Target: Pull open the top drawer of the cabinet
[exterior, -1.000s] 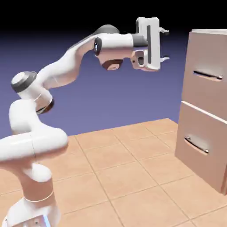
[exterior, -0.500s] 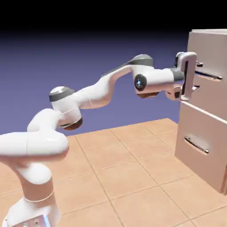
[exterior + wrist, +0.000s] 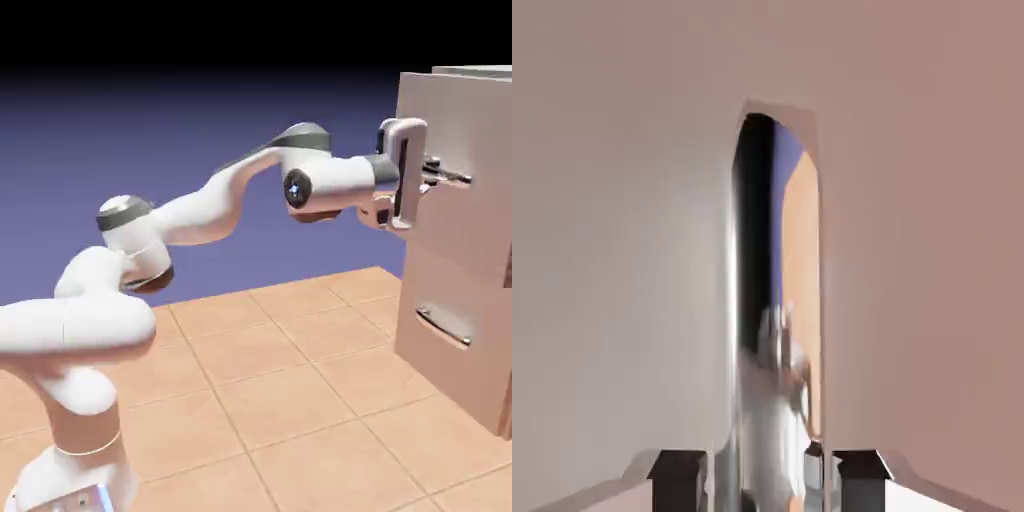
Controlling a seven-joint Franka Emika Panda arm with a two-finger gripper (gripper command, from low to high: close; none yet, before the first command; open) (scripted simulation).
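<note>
Our pincer (image 3: 437, 176) is clamped on the top drawer (image 3: 455, 150) handle (image 3: 452, 177); pulling off-axis could slip the bar free, we judge.

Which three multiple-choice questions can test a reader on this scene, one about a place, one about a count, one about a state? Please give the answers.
1. Where is the tool?
A. at the top drawer handle
B. at the lower handle
C. on the floor

2. How many drawer fronts has the cabinet?
A. one
B. two
C. four

3. How is the top drawer?
A. flush and closed
B. pulled out a little
C. removed

Answers:
1 A: its fingers close on the bar handle.
2 B: one front stands above the other.
3 B: its front juts out past the lower drawer.
</note>
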